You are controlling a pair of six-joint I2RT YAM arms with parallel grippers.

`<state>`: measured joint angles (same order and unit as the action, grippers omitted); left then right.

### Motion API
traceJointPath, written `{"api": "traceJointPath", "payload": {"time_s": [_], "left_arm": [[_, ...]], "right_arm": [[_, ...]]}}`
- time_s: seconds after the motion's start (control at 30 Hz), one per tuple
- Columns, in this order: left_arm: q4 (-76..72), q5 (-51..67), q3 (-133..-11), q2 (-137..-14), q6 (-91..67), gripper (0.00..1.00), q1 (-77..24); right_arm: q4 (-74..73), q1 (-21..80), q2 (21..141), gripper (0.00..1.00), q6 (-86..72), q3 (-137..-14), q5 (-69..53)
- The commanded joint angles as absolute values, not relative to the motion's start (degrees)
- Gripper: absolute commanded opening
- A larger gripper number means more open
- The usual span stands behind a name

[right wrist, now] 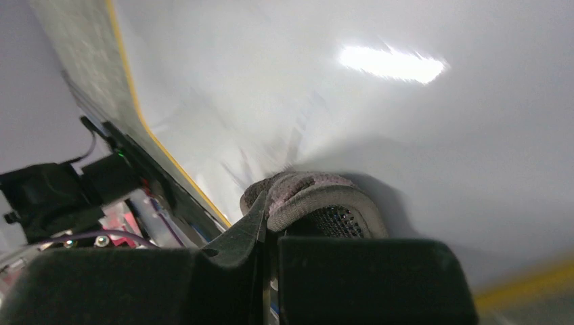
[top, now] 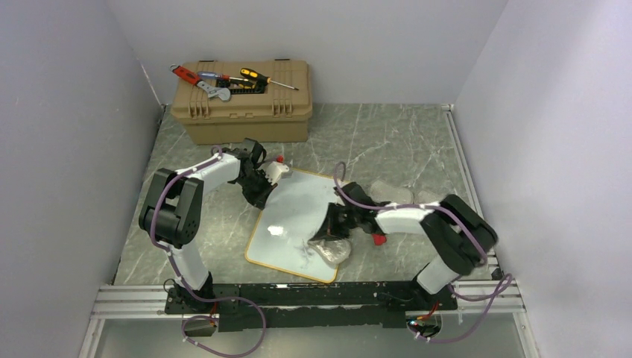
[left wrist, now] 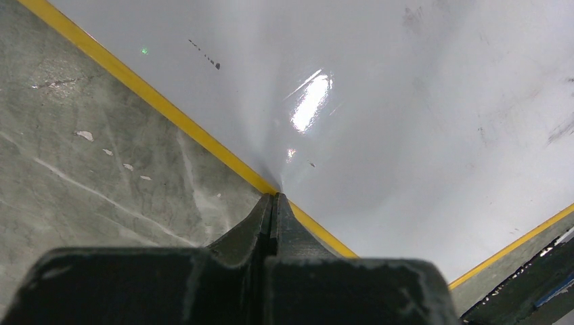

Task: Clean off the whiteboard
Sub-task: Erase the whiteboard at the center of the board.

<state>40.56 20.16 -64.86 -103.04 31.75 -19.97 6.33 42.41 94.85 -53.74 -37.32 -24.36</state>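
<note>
Wiping in hand. Top: whiteboard (top: 294, 212) mid table (top: 387, 142), L fingers (top: 261, 196) at its 10 o'clock edge, R fingers (top: 333, 228) at 5. L wrist: fingers together, prob. pinning edge. R wrist: clamped on grey cloth (right wrist: 304, 196); next, sweep leftover marks (left wrist: 215, 65).

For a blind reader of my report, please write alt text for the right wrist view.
The right gripper, shut on a grey cloth, holds it on the glossy white whiteboard. The board's yellow frame runs along the left.
</note>
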Motion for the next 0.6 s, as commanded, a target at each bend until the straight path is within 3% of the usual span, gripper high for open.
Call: {"api": "traceJointPath", "payload": {"time_s": [0.0,0.17,0.47,0.57], "left_arm": [[42.81,17.99,-60.81,-108.36,32.56,0.00,-20.13],[42.47,17.87,-60.70,-108.71,32.18,0.00,-20.13],[43.04,18.11,-61.32,-108.76,31.82,0.00,-20.13],[43.32,17.82,-61.19,-108.57,32.07,0.00,-20.13]], "right_arm": [[-15.10,41.43,88.10,0.00,-46.72,-26.74,-18.62],[-9.83,44.87,91.45,0.00,-45.39,-28.11,-24.63],[-0.98,50.80,112.10,0.00,-43.86,-47.05,-29.72],[-1.29,50.77,110.34,0.00,-43.84,-47.20,-30.01]]}}
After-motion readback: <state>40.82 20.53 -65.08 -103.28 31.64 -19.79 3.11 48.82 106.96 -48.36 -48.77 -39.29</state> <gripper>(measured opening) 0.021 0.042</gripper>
